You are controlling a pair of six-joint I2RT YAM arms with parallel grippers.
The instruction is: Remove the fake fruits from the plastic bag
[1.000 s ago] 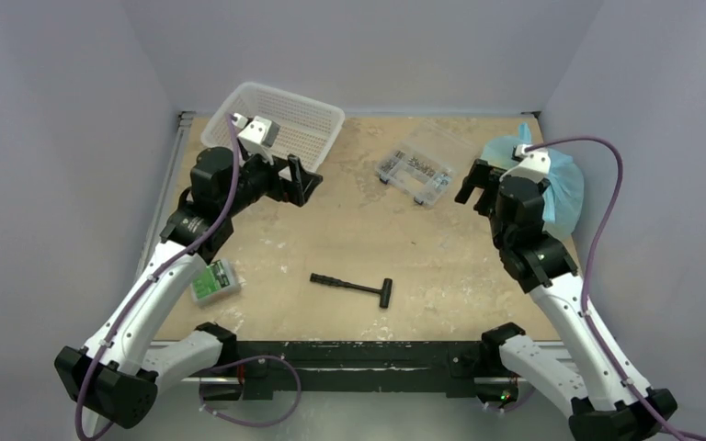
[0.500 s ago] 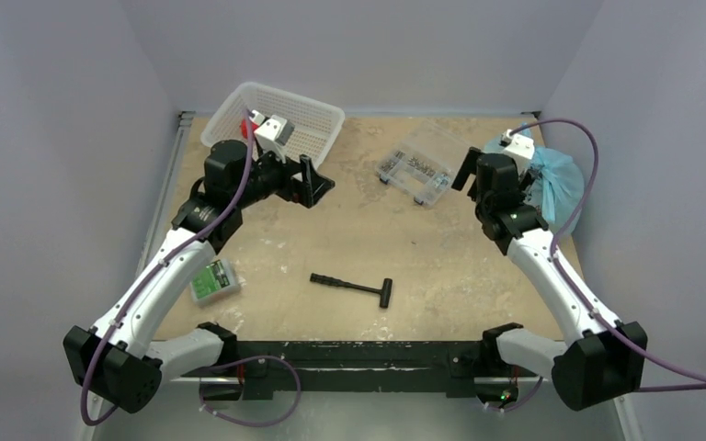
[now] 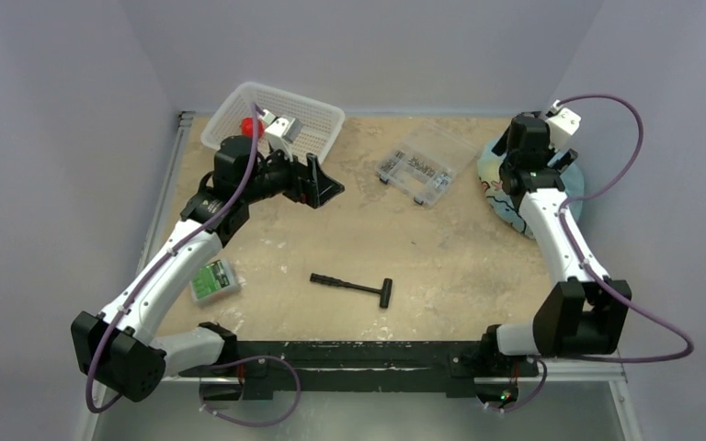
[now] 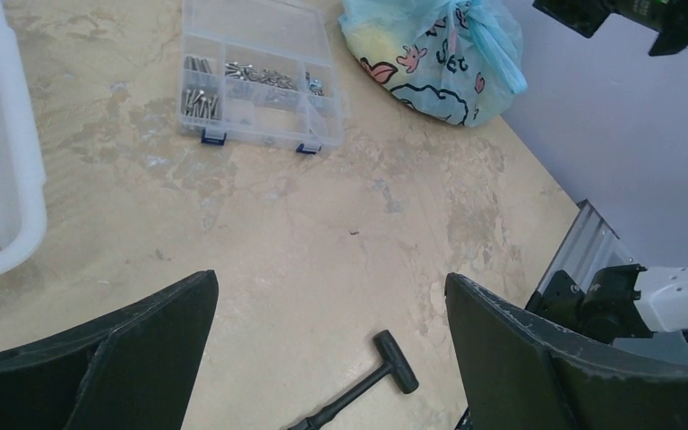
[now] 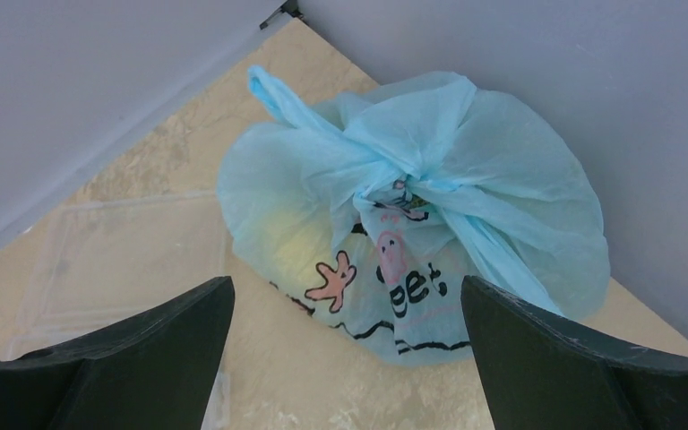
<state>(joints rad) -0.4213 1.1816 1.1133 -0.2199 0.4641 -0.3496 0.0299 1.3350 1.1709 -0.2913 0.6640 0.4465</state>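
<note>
The light-blue plastic bag (image 5: 412,206) lies knotted shut in the table's far right corner against the wall, its cartoon print facing me. A yellowish shape (image 5: 296,237) shows through its skin; the other fruits inside are hidden. My right gripper (image 5: 345,287) hangs open just before the bag, touching nothing. In the top view the bag (image 3: 504,188) lies under the right wrist. One red fake fruit (image 3: 248,127) rests in the white basket (image 3: 313,124). My left gripper (image 3: 324,188) stands open and empty beside the basket, above bare table (image 4: 331,279).
A clear compartment box (image 3: 415,167) of metal parts sits between the basket and the bag. A black hammer (image 3: 354,287) lies mid-table near the front. A small green-and-white box (image 3: 213,280) is at the front left. Walls close in on the left, back and right.
The right arm has swung right from beside the compartment box to over the bag. The left gripper drifted right from the basket, uncovering the red fruit. Both stayed open.
</note>
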